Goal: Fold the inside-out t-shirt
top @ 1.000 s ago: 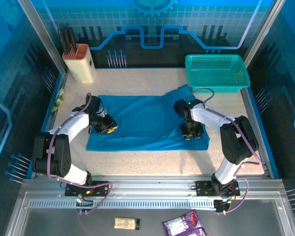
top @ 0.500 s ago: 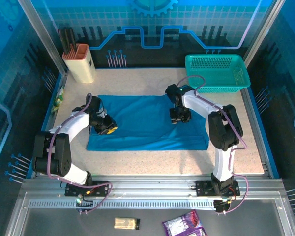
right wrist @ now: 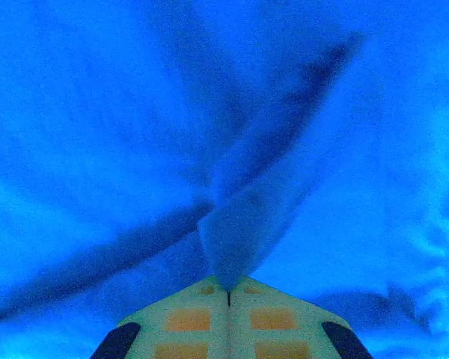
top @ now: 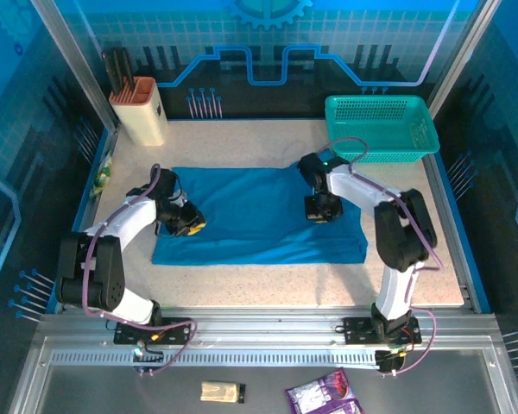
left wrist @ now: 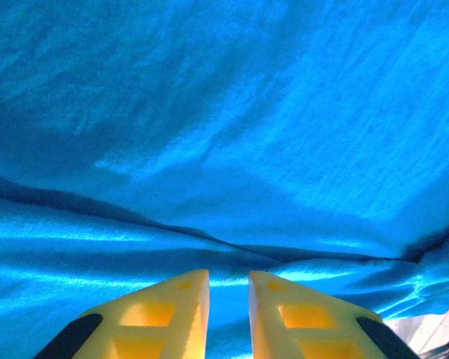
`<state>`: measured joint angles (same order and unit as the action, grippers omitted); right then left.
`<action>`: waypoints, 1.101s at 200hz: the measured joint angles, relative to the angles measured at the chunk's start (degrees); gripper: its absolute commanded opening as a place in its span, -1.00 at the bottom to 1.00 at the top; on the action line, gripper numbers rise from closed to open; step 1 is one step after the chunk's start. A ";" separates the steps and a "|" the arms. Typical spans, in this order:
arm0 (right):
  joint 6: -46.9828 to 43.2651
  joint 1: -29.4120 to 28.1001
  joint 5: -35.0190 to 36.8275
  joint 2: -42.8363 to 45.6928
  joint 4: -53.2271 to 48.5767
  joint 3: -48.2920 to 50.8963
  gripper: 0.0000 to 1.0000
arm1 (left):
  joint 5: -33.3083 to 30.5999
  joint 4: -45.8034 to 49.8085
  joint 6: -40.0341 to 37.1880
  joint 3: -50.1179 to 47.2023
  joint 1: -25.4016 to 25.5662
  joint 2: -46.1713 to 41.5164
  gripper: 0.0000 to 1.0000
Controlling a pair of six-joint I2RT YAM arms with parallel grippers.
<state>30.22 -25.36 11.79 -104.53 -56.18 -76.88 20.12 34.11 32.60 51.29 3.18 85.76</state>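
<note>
— Well, where's the shirt (top: 250,220)?
— Spread flat in the middle of the table (top: 242,285), both arms reaching onto it.
— Left gripper (top: 190,224)?
— Down at the shirt's left edge. From the wrist, its fingers (left wrist: 172,314) stand part open, with a crease of cloth running across beyond the tips.
— Right gripper (top: 319,210)?
— Further in, on the right half. Jaws pressed tight, pinching a ridge of cloth that stands up from the tips (right wrist: 227,288).
— Beyond that?
— A teal basket (top: 384,153) at the far right corner, clear of the shirt.
</note>
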 measured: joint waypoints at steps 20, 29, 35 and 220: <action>1.77 0.00 -0.22 8.68 0.39 8.15 -0.82 | -0.28 0.09 0.00 0.00 0.00 0.00 -0.56; 2.84 0.00 -0.44 12.00 0.17 11.98 -0.57 | -0.35 0.09 0.00 0.00 0.00 0.00 -0.57; 3.45 0.00 -0.66 13.57 -0.09 14.12 -0.48 | -0.33 0.09 0.00 0.00 0.00 0.02 -0.56; 0.37 -0.83 5.38 -4.59 -4.57 1.68 -0.24 | -0.33 0.11 -0.22 0.00 0.00 1.16 -0.56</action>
<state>30.59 -26.20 17.17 -109.12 -60.75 -75.20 19.79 34.22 32.38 51.29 3.18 86.91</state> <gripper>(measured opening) 0.396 0.220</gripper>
